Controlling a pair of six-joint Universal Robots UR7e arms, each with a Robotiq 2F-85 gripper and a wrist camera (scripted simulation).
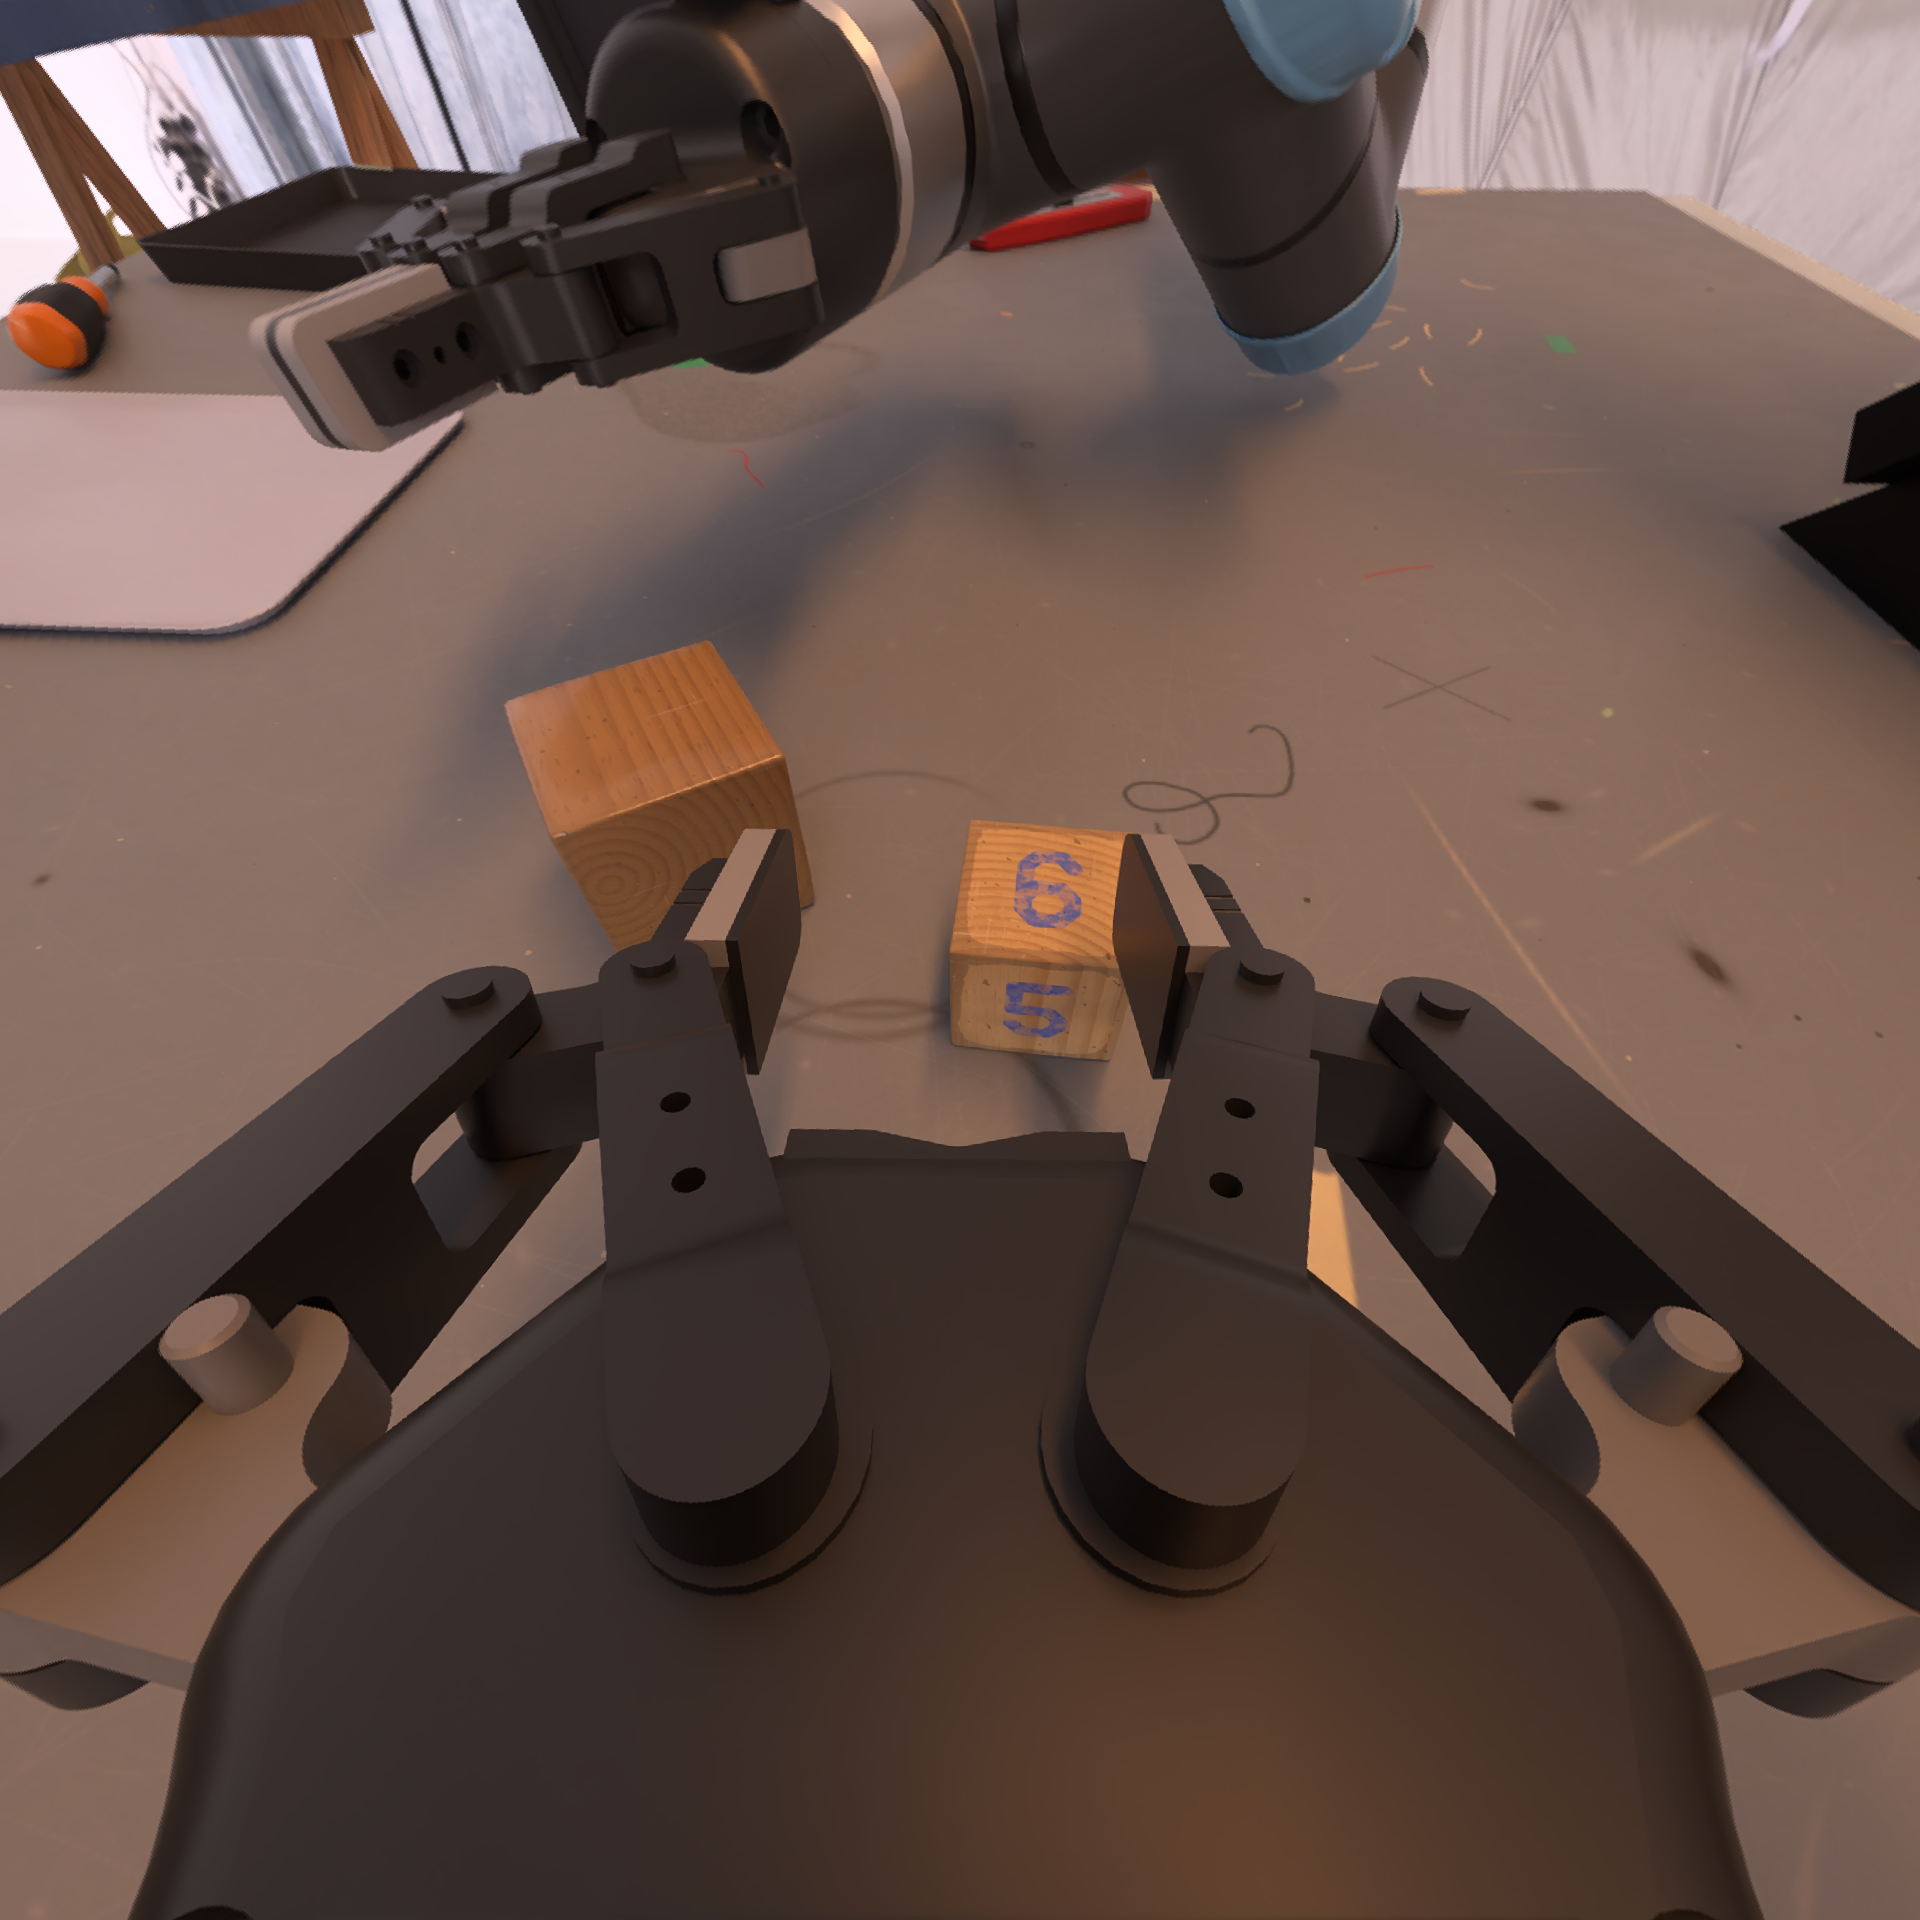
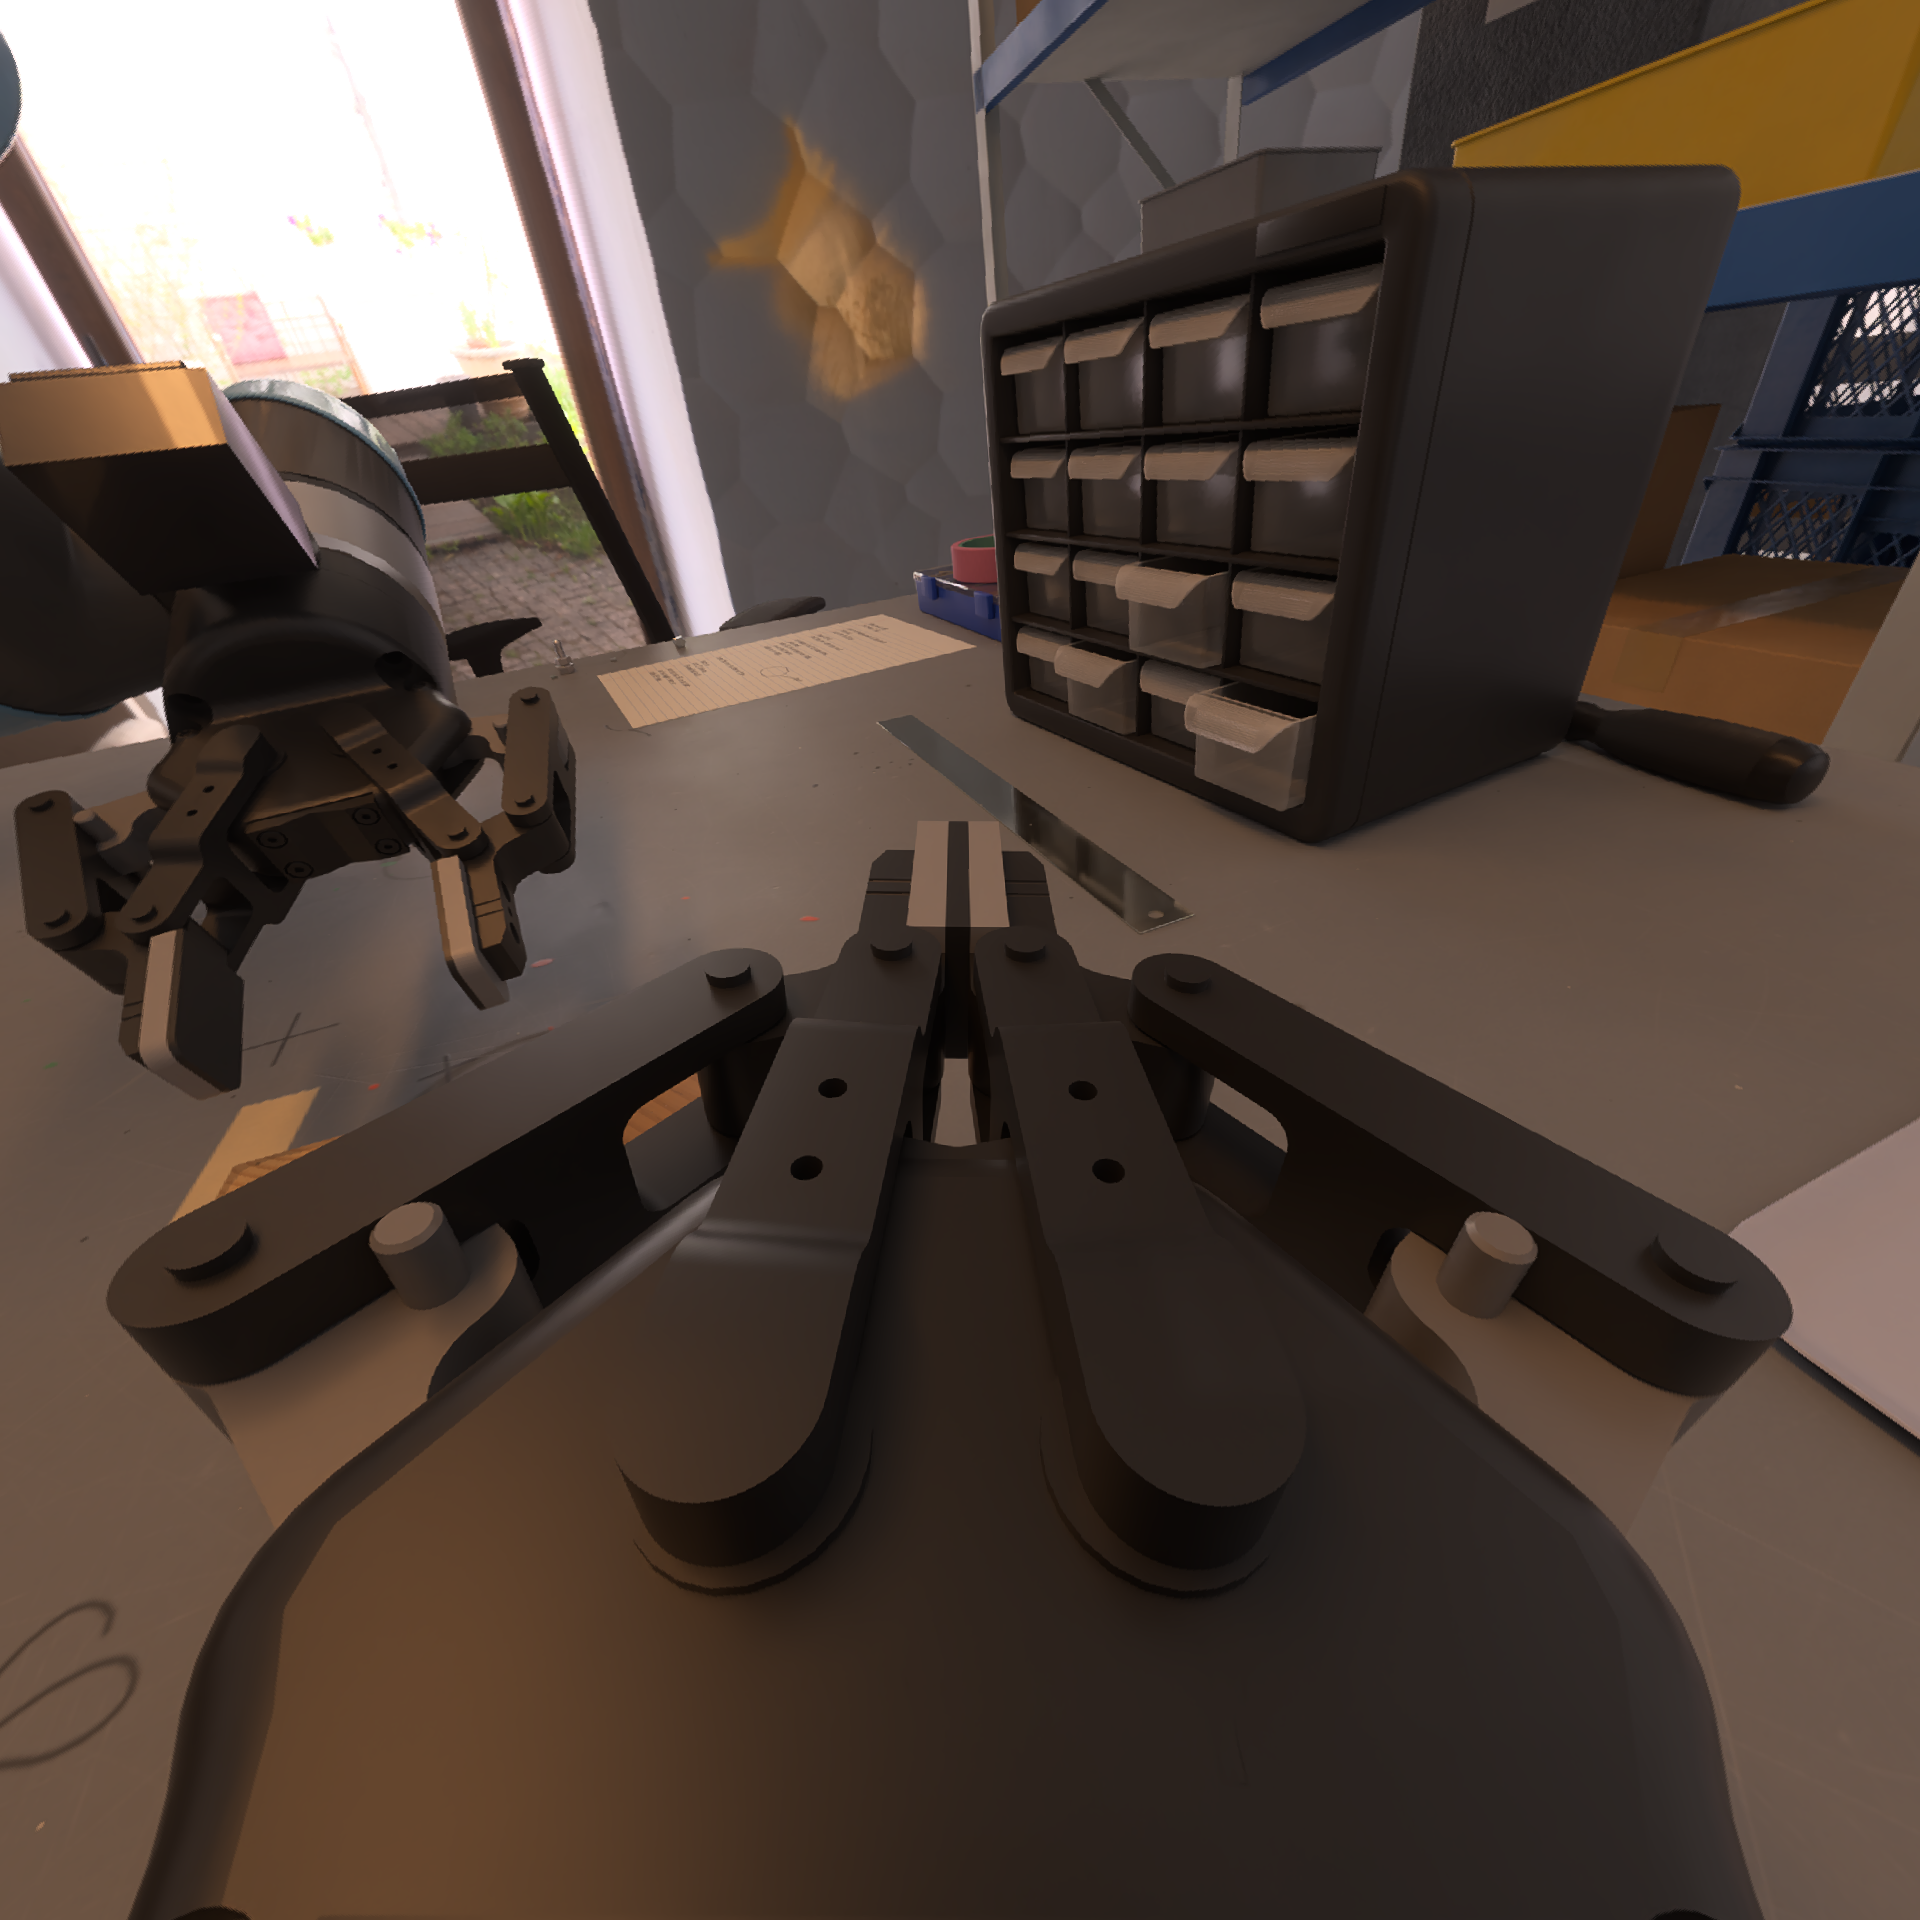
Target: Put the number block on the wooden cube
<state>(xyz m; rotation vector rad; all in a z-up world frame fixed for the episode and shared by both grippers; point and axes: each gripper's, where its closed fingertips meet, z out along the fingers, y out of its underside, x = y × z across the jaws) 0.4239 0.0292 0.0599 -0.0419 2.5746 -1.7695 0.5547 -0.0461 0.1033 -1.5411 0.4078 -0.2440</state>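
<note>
only the left view shows number block [image 1: 1039, 940] beside wooden cube [image 1: 655, 774]; left tool [image 1: 951, 940] agape, right tool [image 2: 958, 873] closed empty.

The place is a workshop: a scuffed grey table [image 2: 1351, 987] carries a small-parts drawer cabinet [image 2: 1299, 499], a steel ruler [image 2: 1029, 821] and a screwdriver [image 1: 57, 317], with shelving [image 2: 1766, 239] behind.
</note>
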